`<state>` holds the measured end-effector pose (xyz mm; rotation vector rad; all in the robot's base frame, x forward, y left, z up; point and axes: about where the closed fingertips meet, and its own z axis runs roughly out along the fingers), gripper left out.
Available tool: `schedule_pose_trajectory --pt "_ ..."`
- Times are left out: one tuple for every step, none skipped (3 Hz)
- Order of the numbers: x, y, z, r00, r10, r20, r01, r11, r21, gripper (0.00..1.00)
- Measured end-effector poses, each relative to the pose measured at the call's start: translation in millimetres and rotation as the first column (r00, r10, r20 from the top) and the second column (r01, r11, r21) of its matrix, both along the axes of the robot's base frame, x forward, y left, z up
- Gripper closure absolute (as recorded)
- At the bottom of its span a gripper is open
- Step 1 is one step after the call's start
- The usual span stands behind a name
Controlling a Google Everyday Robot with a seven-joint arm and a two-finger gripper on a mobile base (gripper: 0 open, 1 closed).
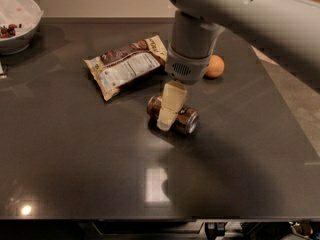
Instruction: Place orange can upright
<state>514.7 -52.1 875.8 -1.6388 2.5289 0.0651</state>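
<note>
The orange can (185,120), bronze with dark markings, lies on its side near the middle of the dark table (75,174), its silver end pointing right and toward me. My gripper (167,115) hangs straight down from the grey arm (190,49) directly over the can's middle. One cream finger (170,103) shows in front of the can and covers its middle part. The other finger is hidden behind it.
A brown-and-cream snack bag (125,64) lies just behind and left of the can. A round orange fruit (215,67) sits behind right, partly behind the arm. A white bowl (15,24) stands at the far left corner. The table's right edge runs diagonally.
</note>
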Motion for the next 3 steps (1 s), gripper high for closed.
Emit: schedule_pose_trajectory --pt "0.8 16.2 -13.1 0.9996 -0.007 -0.027 0.007 1.000 -0.006 0.00" --pt "-0.2 29.0 -22.1 0.9990 -0.014 -0.043 0.014 1.000 -0.006 0.00" --pt "-1.8 36.5 -28.7 0.9981 -0.017 -0.059 0.016 1.000 -0.012 0.19"
